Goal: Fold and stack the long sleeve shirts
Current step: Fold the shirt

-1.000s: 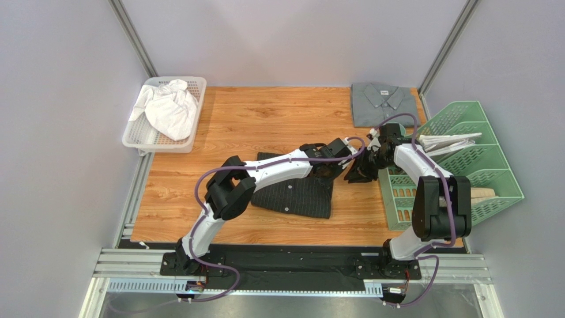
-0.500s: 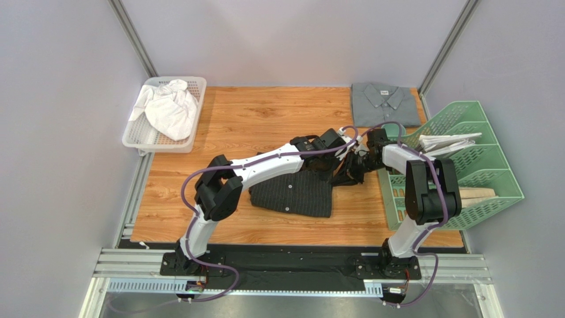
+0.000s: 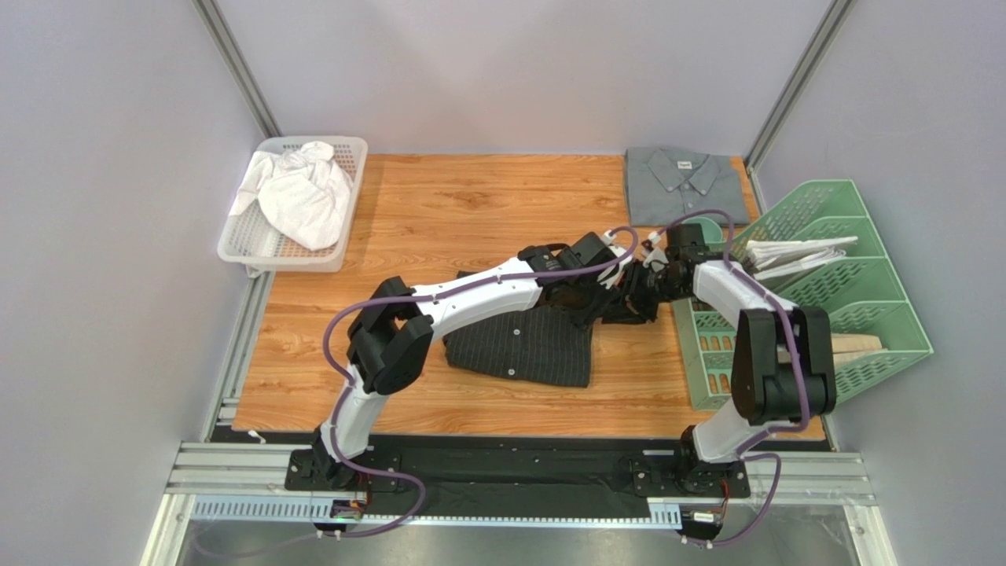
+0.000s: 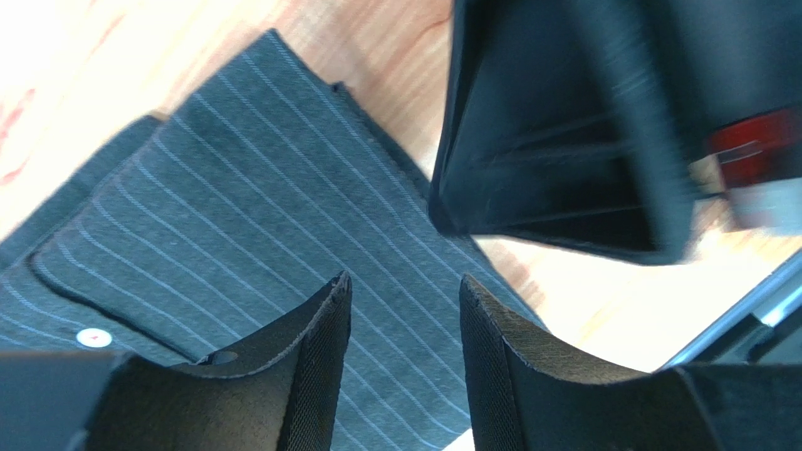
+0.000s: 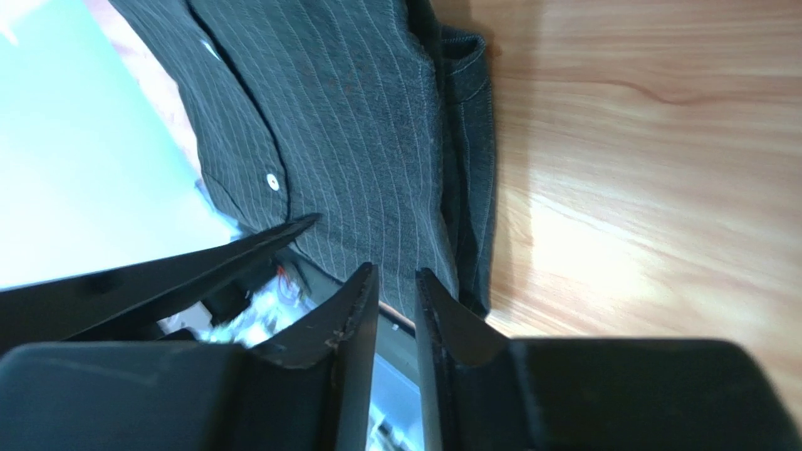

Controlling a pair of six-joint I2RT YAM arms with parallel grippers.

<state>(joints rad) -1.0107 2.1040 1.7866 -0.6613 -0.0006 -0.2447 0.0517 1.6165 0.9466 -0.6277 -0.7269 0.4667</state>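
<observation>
The black pinstriped long sleeve shirt (image 3: pixel 520 348) lies folded in the middle of the wooden table (image 3: pixel 472 212). The grey one (image 3: pixel 683 183) lies folded at the back right. My left gripper (image 3: pixel 608 301) hovers over the black shirt's right edge. In the left wrist view it (image 4: pixel 405 287) is open, with only striped cloth (image 4: pixel 235 216) below the gap. My right gripper (image 3: pixel 644 289) sits just to its right, facing it. In the right wrist view its jaws (image 5: pixel 396 274) stand a narrow gap apart with nothing between them, and the shirt (image 5: pixel 358 122) lies just beyond.
A white basket (image 3: pixel 242 242) holding a crumpled white cloth (image 3: pixel 301 189) stands at the back left. A green file rack (image 3: pixel 862 318) with papers (image 3: pixel 797 251) lines the right edge, close behind my right arm. The two grippers nearly touch.
My left gripper has opened and let go of the black cloth. The left gripper has risen at the shirt's right edge, and the right wrist has shifted left.
</observation>
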